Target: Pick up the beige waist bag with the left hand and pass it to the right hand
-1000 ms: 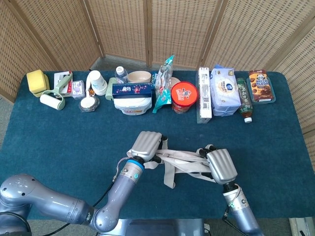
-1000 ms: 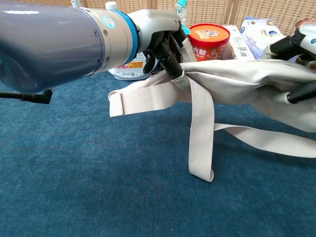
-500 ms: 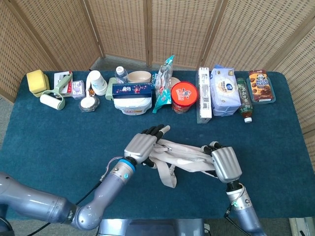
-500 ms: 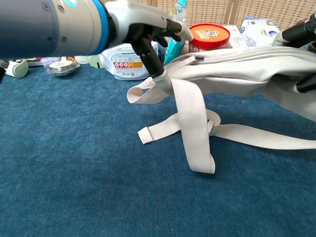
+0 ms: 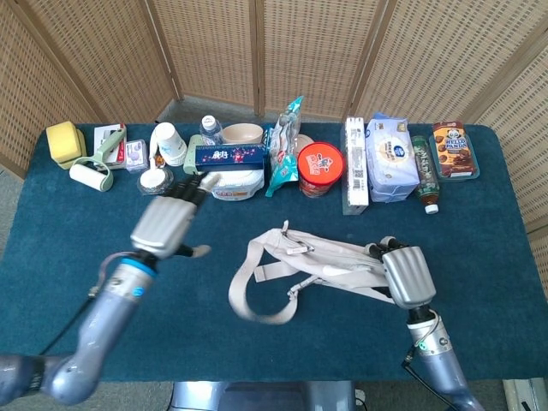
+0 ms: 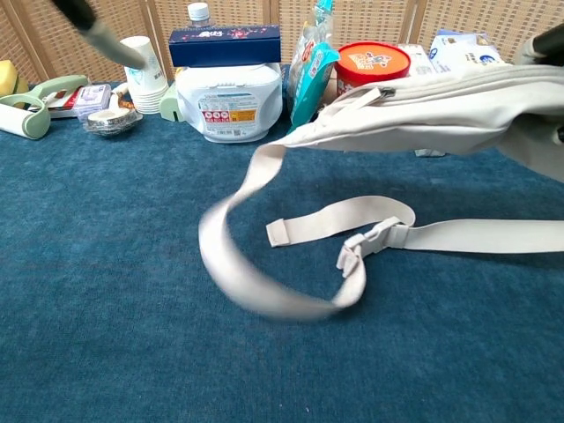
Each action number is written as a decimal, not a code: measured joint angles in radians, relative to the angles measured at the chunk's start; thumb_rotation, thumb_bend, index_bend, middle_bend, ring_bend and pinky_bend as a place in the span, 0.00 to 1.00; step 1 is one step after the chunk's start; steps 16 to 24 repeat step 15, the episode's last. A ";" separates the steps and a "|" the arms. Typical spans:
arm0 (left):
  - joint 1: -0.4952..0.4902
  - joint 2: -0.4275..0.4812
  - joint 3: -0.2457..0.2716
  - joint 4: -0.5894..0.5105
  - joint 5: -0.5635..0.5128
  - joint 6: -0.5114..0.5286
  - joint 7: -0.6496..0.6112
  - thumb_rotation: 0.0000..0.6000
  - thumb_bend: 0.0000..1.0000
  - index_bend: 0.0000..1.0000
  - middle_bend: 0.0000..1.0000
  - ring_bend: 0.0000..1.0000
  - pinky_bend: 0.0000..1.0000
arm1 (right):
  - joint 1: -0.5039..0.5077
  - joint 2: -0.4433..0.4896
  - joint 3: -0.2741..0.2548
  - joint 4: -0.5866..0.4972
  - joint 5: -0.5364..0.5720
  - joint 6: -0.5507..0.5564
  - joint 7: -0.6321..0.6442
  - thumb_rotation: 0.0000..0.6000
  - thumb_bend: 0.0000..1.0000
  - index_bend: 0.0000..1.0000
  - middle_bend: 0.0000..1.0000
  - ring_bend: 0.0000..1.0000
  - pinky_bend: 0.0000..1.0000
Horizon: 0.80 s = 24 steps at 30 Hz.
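Note:
The beige waist bag (image 5: pixel 330 261) hangs stretched out just above the blue table, its right end held by my right hand (image 5: pixel 407 274). In the chest view the bag's body (image 6: pixel 441 110) crosses the upper right, and only dark finger parts of the right hand show at the frame's edge. Its strap (image 6: pixel 256 282) swings loose in a blurred loop, with the buckle (image 6: pixel 357 251) lying on the cloth. My left hand (image 5: pixel 167 224) is off to the left, well apart from the bag, fingers spread and holding nothing. In the chest view only its fingers (image 6: pixel 97 31) show.
A row of goods lines the table's far edge: a red noodle tub (image 5: pixel 320 169), a white wipes tub (image 5: pixel 229 181) under a blue box (image 5: pixel 231 155), paper cups (image 5: pixel 169 142), a lint roller (image 5: pixel 90 175), a tissue pack (image 5: pixel 391 158). A wicker screen stands behind.
My left hand let go of the bag's left end and drew away to the left. The freed strap dropped and swings in a loop. The right hand keeps its hold.

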 measured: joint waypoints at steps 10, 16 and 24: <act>0.281 0.165 0.164 0.299 0.490 0.039 -0.483 1.00 0.00 0.00 0.00 0.00 0.09 | 0.010 0.027 0.019 -0.016 0.012 0.002 -0.026 1.00 0.48 0.66 0.71 0.49 0.73; 0.387 0.174 0.219 0.484 0.570 0.090 -0.630 1.00 0.00 0.00 0.00 0.00 0.09 | 0.013 0.036 0.025 -0.020 0.020 0.004 -0.031 1.00 0.48 0.66 0.71 0.49 0.73; 0.387 0.174 0.219 0.484 0.570 0.090 -0.630 1.00 0.00 0.00 0.00 0.00 0.09 | 0.013 0.036 0.025 -0.020 0.020 0.004 -0.031 1.00 0.48 0.66 0.71 0.49 0.73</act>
